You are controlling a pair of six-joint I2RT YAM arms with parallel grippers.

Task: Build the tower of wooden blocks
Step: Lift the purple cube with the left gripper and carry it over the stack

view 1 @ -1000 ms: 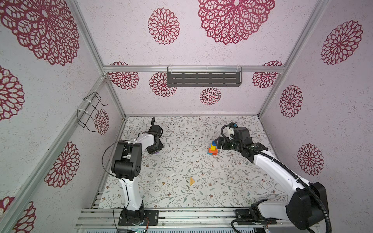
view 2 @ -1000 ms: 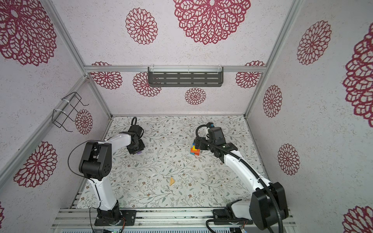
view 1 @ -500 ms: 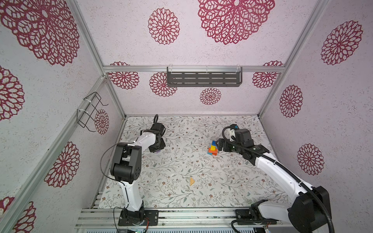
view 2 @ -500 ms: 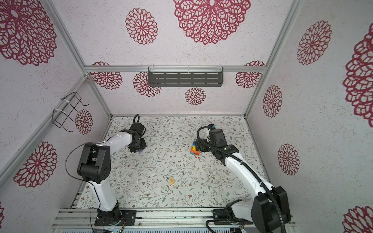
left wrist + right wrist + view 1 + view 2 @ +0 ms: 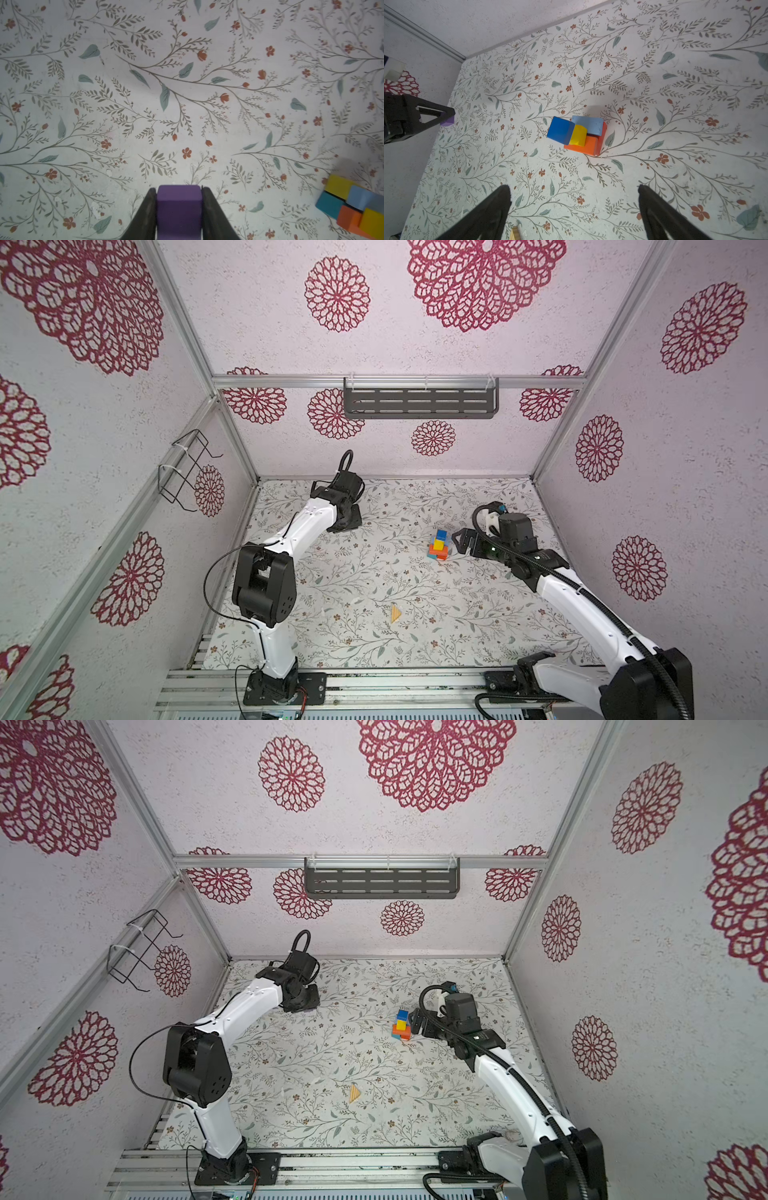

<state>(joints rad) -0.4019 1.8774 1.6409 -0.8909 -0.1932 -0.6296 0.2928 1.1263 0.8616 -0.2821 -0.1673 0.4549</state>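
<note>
The tower [image 5: 439,545] [image 5: 401,1025] is a short stack right of the mat's middle, with teal and orange blocks low and yellow and blue ones above. From the right wrist it [image 5: 577,133] lies ahead of my right gripper [image 5: 573,193], which is open and empty. That gripper [image 5: 461,541] hangs just right of the stack, not touching it. My left gripper [image 5: 178,190] is shut on a purple block [image 5: 179,207] near the back left [image 5: 347,524]. An unpainted wedge [image 5: 395,613] [image 5: 353,1092] lies alone towards the front.
A dark slotted shelf [image 5: 419,403] hangs on the back wall and a wire basket [image 5: 187,472] on the left wall. Patterned walls close in the floral mat [image 5: 374,572] on three sides. A metal rail [image 5: 374,684] with both arm bases runs along the front.
My left arm has carried the purple block towards the back and a little to the right. My right gripper has drawn slightly back from the tower and opened wider.
</note>
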